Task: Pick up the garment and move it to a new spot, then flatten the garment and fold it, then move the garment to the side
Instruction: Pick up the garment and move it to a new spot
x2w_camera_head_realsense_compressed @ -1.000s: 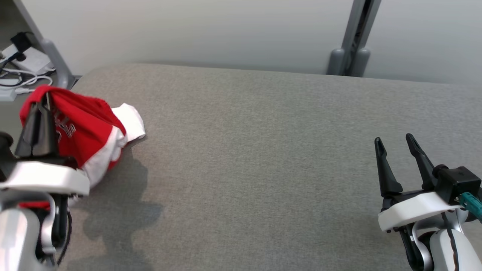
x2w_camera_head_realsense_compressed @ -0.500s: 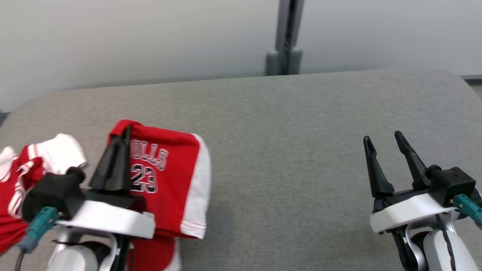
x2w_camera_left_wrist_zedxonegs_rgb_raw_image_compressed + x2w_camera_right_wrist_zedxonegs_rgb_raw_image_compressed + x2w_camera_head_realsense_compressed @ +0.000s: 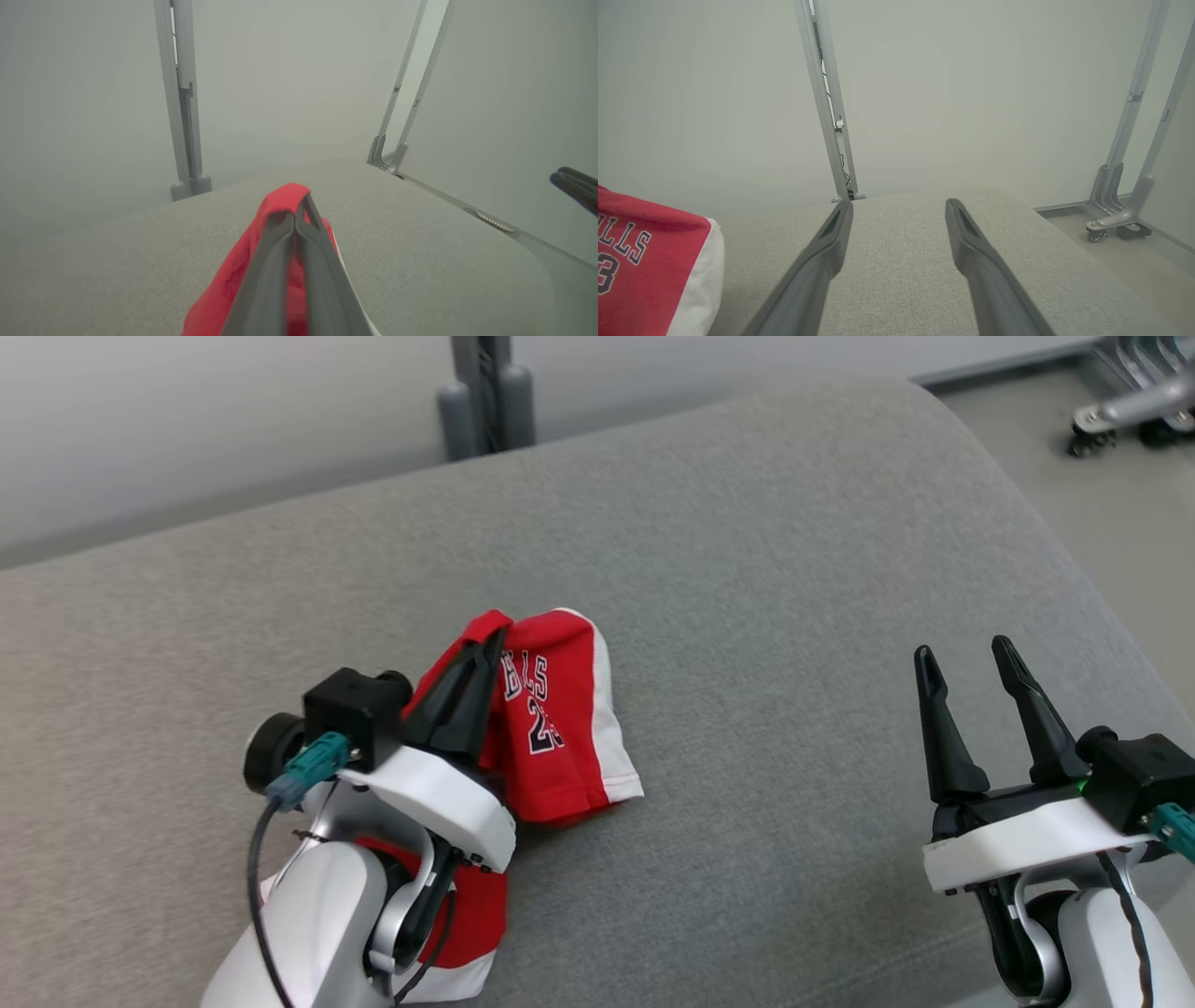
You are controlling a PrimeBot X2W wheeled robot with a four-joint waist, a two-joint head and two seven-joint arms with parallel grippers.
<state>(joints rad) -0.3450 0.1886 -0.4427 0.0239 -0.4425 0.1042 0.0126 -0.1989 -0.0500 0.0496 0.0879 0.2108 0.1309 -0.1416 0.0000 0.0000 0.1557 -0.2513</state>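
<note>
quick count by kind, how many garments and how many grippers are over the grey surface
garment: 1 (red jersey, pinched in the left gripper)
grippers: 2 (left gripper shut on it, right gripper open and empty)
total: 3

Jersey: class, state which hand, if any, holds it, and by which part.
The left hand is shut on the jersey, pinching a bunched red fold at its highest point. The right hand is open and holds nothing.

Red garment (image 3: 574, 761) with white trim, black white-outlined lettering, plain grey woven surface (image 3: 747, 569)
</note>
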